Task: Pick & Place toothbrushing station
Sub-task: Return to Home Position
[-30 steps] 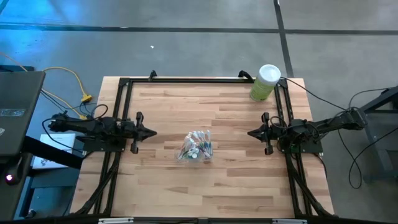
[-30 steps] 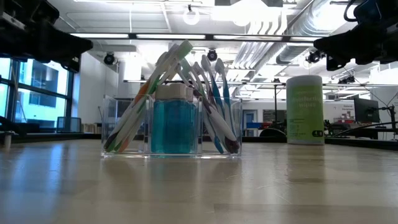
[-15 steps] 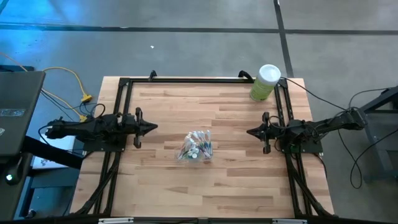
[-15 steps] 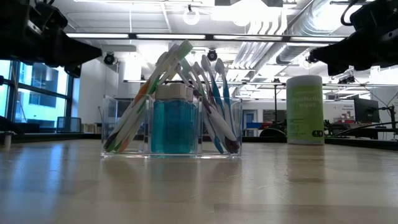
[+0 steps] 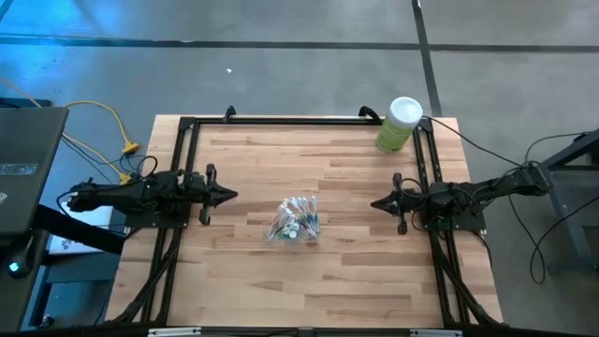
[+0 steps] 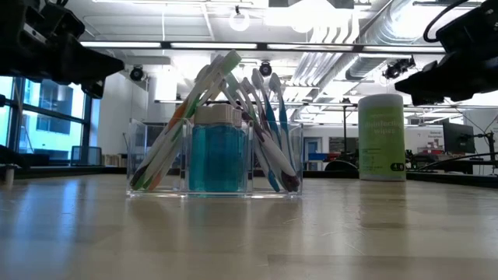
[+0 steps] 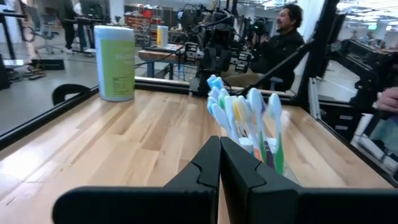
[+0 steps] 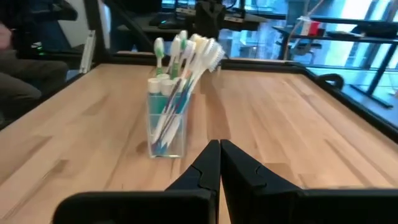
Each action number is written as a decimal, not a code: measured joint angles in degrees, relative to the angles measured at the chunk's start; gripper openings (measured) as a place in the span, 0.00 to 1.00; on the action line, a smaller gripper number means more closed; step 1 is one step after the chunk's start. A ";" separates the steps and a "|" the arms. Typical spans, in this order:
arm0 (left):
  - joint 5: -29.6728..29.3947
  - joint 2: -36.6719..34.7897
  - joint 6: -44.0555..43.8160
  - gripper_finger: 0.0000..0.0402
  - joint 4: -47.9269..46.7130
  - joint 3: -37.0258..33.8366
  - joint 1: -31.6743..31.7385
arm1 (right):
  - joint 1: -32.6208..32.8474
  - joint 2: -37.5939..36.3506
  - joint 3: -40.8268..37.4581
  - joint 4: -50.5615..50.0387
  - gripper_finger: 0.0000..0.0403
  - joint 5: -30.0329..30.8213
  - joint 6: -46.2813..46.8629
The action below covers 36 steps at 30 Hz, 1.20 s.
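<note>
**Left gripper** (image 5: 227, 195): at the table's left side, held off the wood, pointing toward the table's middle. Jaws pressed together, only a thin seam between them. Empty.

**Right gripper** (image 5: 376, 201): at the table's right side, also clear of the surface, pointing back toward the left gripper. Jaws pressed together. Empty.

**Holder** (image 5: 294, 221): clear, upright on the table (image 5: 356, 271). It stands between the two grippers, ahead of each one's tips and well apart from both. It sits slightly off the line joining the tips, toward the front edge.

**Toothbrushes** (image 7: 255, 107): a pastel bundle standing in the holder, handles down and heads up. They lean across one another so the heads cross above the rim. White, blue and green heads face the left gripper.

**Blue bottle** (image 6: 217, 155): pale cap, upright in the holder's middle section, with brushes leaning on either side of it.

**Canister** (image 5: 400, 124): green with a white lid, upright at the table's far right corner. It is off to the right gripper's side toward the far edge, and diagonally across the table from the left gripper. It is well apart from the holder.

**Room:** a person (image 7: 280, 43) in a dark top, beyond the table on the right arm's side.
</note>
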 joint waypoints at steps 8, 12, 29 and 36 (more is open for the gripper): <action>2.12 0.00 0.33 0.01 -0.42 0.00 0.00 | 0.02 0.02 0.00 -1.66 0.01 -7.18 -1.26; 2.10 0.00 0.47 0.01 -0.40 0.00 0.00 | 0.01 0.00 0.00 -2.92 0.01 -4.88 -0.93; 1.36 0.00 3.37 0.01 -0.20 -0.01 0.00 | 0.00 0.02 -0.05 -2.57 0.01 -5.73 -1.36; 1.34 0.00 3.38 0.01 -0.19 -0.01 0.00 | 0.01 0.02 -0.05 -2.57 0.01 -5.75 -1.49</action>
